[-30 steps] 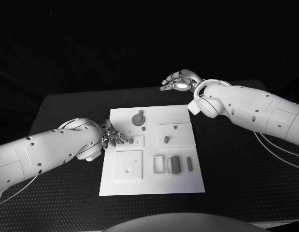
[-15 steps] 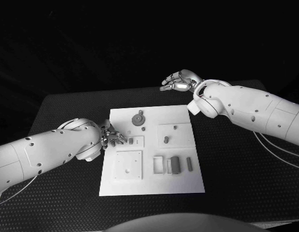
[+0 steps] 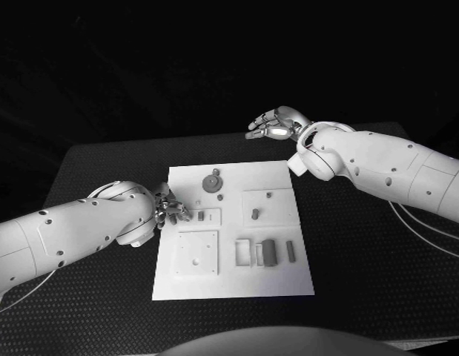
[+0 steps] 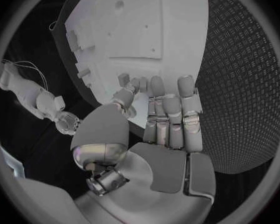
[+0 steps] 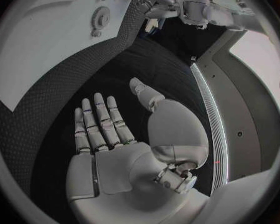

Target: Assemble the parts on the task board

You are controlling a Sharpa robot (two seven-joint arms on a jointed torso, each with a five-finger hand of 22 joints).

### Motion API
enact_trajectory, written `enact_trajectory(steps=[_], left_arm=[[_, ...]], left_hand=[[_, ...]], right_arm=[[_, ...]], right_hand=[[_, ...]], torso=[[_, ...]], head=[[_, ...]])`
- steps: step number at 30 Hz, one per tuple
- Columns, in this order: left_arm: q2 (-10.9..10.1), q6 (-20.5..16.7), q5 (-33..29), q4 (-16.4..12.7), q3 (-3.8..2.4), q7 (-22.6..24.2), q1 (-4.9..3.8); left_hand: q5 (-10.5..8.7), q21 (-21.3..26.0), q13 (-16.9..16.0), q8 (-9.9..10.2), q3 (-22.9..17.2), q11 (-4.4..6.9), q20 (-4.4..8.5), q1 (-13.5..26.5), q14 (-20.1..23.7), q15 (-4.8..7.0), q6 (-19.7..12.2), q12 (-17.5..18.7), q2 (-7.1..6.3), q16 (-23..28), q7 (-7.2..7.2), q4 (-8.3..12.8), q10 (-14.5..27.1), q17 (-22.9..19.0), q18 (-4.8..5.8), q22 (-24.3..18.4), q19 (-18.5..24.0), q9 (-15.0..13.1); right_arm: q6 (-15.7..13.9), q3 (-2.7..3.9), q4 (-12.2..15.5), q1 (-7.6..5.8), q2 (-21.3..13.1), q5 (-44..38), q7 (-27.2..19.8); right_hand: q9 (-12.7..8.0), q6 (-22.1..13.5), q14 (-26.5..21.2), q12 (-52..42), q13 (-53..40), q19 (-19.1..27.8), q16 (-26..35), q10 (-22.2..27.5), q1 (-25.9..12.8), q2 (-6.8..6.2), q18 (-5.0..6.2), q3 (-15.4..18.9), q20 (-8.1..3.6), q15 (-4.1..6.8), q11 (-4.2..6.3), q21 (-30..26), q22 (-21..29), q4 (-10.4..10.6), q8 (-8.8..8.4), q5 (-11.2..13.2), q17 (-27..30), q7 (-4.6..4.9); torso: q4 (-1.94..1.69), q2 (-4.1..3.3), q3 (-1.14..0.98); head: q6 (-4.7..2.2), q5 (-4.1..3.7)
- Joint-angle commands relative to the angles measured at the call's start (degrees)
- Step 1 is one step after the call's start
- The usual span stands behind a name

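The white task board [image 3: 234,278] lies in the middle of the table. On it sit a round toothed part [image 3: 213,182], a small peg [image 3: 255,213], upright slabs [image 3: 270,251] and a small part [image 3: 199,216] near the left edge. My left hand [image 3: 171,211] rests at the board's left edge, its fingers [image 4: 170,102] curled and nearly closed toward the thumb, reaching toward that small part [image 4: 123,78] with nothing in them. My right hand [image 3: 275,124] hovers beyond the board's far edge, its palm [image 5: 109,134] bare and its fingers apart.
Black textured table [image 3: 101,311] surrounds the board on every side. The table's far edge runs just under the right hand. The board [image 5: 47,40] and toothed part [image 5: 100,18] lie well off from the right hand.
The left hand's fingers have drawn back slightly from the small part at the board's left edge. The right arm has not moved.
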State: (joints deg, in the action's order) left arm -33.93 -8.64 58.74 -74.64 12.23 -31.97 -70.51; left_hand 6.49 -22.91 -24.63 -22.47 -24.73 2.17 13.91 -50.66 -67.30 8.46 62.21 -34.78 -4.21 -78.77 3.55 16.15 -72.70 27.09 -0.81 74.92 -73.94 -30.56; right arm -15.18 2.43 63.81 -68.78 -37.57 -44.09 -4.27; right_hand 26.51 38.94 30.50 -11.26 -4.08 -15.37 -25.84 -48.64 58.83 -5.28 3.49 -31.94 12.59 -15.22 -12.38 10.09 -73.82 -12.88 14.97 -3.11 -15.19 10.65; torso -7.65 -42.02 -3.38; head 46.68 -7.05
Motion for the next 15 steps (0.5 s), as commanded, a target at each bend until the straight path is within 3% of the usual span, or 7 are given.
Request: enact_trajectory(steps=[1,5,15], left_arm=[[0.1,0.7,0.5,0.0,0.07,0.2,0.14],[0.1,0.7,0.2,-0.1,0.06,0.3,0.14],[0.2,0.4,-0.5,-0.1,0.04,0.5,0.14]], left_hand=[[0.09,-0.3,0.0,-0.2,-0.1,0.13,-0.06,0.3,-0.2,0.05,0.1,-0.2,-0.51,-0.3,0.17,-0.2,-0.1,-0.1,-0.6,1.1,-0.3,0.0],[-2.05,-0.3,0.1,-0.2,0.6,0.17,0.04,2.5,-0.2,0.07,0.0,-0.3,-1.38,-0.4,0.14,-0.9,0.0,-0.2,-0.6,1.1,-0.3,0.2],[-2.71,0.0,0.1,-0.4,5.0,0.3,0.2,6.5,0.0,0.22,-0.1,-0.4,-1.75,-0.6,0.02,0.2,0.1,-0.4,-0.81,1.0,0.0,0.3]], right_arm=[[0.6,0.02,0.1,0.02,0.0,-0.1,-0.6],[0.6,0.02,0.1,0.02,0.0,-0.1,-0.6],[0.5,0.02,0.1,0.03,0.0,-0.1,-0.6]], right_hand=[[-0.1,-0.5,0.0,0.4,0.1,-0.1,0.4,-0.4,-0.5,-0.11,-0.98,0.0,0.16,-0.47,-0.19,-0.3,0.0,0.4,0.22,0.3,0.0,2.96],[-0.1,-0.5,0.0,0.4,0.1,-0.1,0.4,-0.4,-0.5,-0.11,-0.98,0.0,0.16,-0.47,-0.2,-0.4,0.0,0.4,0.23,0.3,0.0,2.96],[-0.1,-0.5,0.0,0.4,0.1,-0.1,0.4,-0.4,-0.5,-0.13,-0.97,0.0,0.16,-0.47,-0.19,-0.4,-0.1,0.4,0.24,0.3,0.0,2.96]], torso=[[-0.02,-0.01,-0.01],[-0.03,0.0,0.0],[0.0,-0.01,-0.03]], head=[[0.02,0.0],[0.01,-0.01],[-0.01,0.01]])
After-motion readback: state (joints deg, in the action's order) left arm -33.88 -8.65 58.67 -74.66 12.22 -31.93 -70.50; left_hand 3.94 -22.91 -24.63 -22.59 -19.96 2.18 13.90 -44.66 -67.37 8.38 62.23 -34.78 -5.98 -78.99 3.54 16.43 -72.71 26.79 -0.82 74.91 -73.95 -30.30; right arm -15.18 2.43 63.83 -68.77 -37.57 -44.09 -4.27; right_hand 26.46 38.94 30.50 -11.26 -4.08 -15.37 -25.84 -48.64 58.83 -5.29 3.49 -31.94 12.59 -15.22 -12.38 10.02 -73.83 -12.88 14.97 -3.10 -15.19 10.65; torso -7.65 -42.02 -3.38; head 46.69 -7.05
